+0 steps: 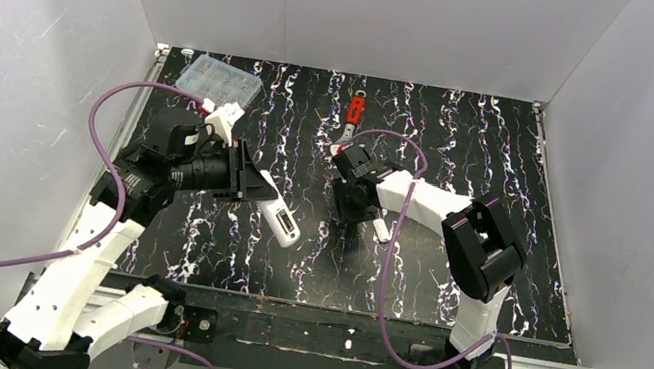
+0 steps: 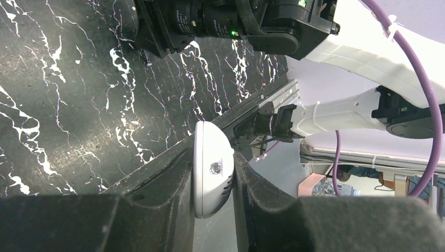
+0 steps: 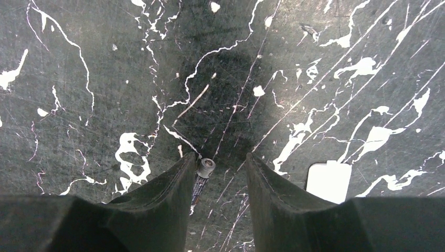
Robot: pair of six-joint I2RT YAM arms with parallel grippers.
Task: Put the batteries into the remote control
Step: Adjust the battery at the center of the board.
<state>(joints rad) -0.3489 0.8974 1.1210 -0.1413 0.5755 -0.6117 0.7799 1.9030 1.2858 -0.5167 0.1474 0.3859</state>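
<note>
White remote control [image 2: 211, 178], squeezed tight in the left gripper [image 1: 244, 183], up off the table [image 1: 468, 169]. Right gripper [image 3: 220, 165] down low, jaws apart around one dark battery [image 3: 202, 179], touching just one finger [image 3: 168, 197]. Might roll away or tip over if squeezed crooked.

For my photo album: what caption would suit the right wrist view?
Right pincer open over the marbled table, a battery between its fingers.
</note>
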